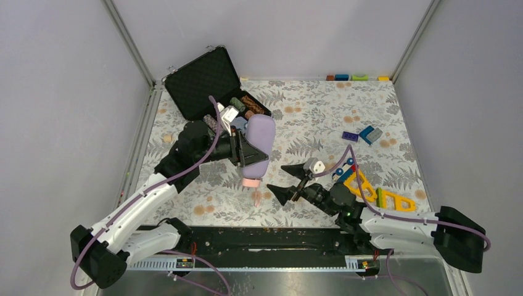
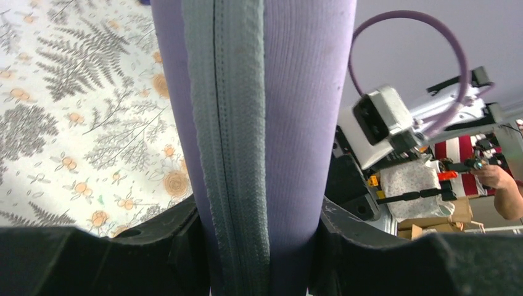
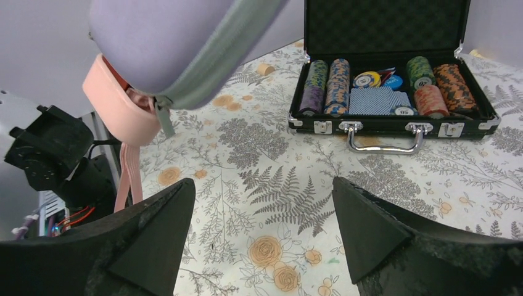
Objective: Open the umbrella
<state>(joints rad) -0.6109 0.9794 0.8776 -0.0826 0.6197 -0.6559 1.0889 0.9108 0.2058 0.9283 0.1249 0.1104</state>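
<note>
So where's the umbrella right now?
Top view, left of centre: the umbrella is inside the lilac sleeve held by the left fingers, just in front of the black chip case, with only its pink handle poking out.

We list on the fern-print desk (image 1: 308, 117):
- Far left, an open black poker case (image 1: 203, 83) holding stacked chips (image 3: 338, 86) and a blue card deck (image 3: 376, 102).
- At right, purple and blue bricks (image 1: 370, 134).
- Near right, yellow frame tiles (image 1: 377, 198).
- Along the far edge, coloured blocks (image 1: 359, 77).

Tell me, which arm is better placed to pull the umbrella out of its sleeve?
The right arm: its open jaws face the pink handle poking from the sleeve; the left arm has its jaws clamped on that sleeve.
</note>
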